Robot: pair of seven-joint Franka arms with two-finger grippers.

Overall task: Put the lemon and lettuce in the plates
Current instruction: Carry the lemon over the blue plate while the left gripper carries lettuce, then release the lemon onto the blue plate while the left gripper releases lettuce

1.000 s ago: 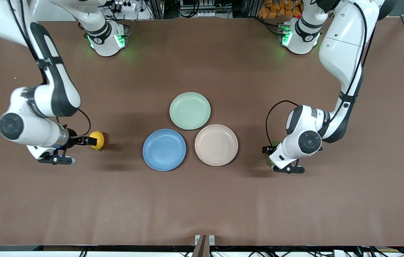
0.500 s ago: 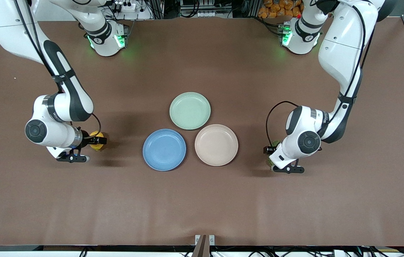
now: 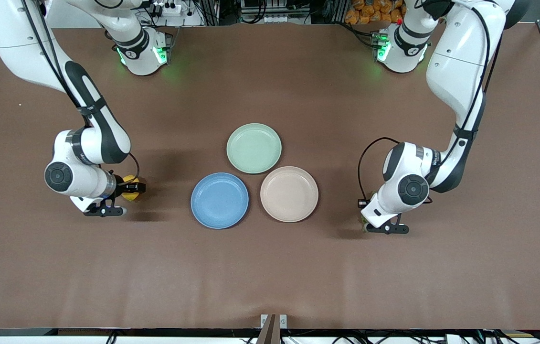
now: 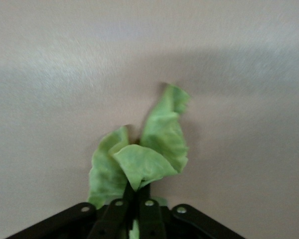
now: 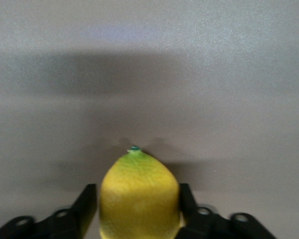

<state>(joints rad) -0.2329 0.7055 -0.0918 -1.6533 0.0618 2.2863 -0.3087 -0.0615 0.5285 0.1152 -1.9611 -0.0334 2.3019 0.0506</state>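
Observation:
My right gripper (image 3: 132, 187) is shut on the yellow lemon (image 3: 130, 190) low over the table, toward the right arm's end, beside the blue plate (image 3: 219, 200). In the right wrist view the lemon (image 5: 139, 191) sits between the two black fingers (image 5: 86, 205). My left gripper (image 3: 364, 212) is shut on the lettuce (image 3: 362, 219), which is mostly hidden under the wrist, beside the beige-pink plate (image 3: 289, 194). In the left wrist view the green leaf (image 4: 152, 144) sticks out from the closed fingers (image 4: 120, 208) just above the table. Both plates are empty.
An empty mint-green plate (image 3: 254, 148) lies farther from the front camera, touching the gap between the other two plates. The brown table (image 3: 270, 277) stretches wide around the plates. Both arm bases stand at the table's back edge.
The right arm's wrist has swung in toward the plates and its fingers have closed round the lemon. The left gripper has closed on the lettuce.

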